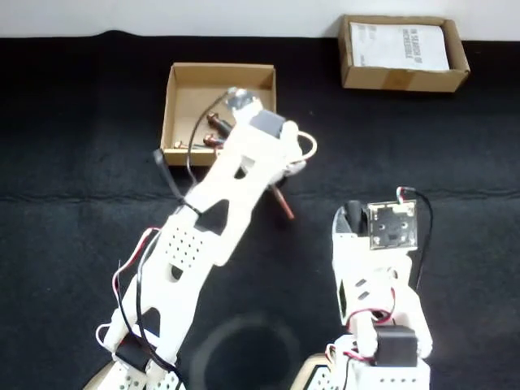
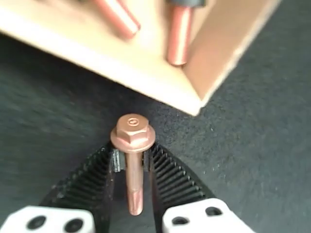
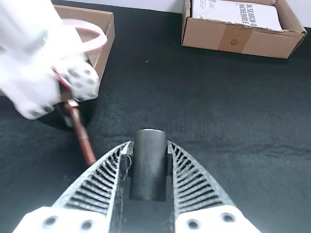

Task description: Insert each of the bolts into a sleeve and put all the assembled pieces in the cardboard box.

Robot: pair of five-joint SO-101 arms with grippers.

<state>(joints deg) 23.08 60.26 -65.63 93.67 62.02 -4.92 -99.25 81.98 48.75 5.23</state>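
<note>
My left gripper (image 2: pixel 131 167) is shut on a copper bolt (image 2: pixel 132 160), hex head toward the cardboard box (image 2: pixel 214 53) whose corner lies just beyond it. Inside that box lie copper assembled pieces (image 2: pixel 179 36). From above, the bolt (image 1: pixel 283 203) hangs below the left gripper (image 1: pixel 276 180) just off the box's (image 1: pixel 175 110) near right corner. My right gripper (image 3: pixel 148 165) is shut on a dark sleeve (image 3: pixel 148 162), upright in its jaws, with the bolt (image 3: pixel 81 138) and the left gripper (image 3: pixel 68 92) a short way to its left. In the high view the sleeve (image 1: pixel 353 213) sits at the right arm's tip.
A second cardboard box (image 1: pixel 402 53) holding a white printed booklet (image 1: pixel 398 45) stands at the back right. Black cloth (image 1: pixel 455 244) covers the table. The left arm's white links and cables (image 1: pixel 195 236) cross the table's middle.
</note>
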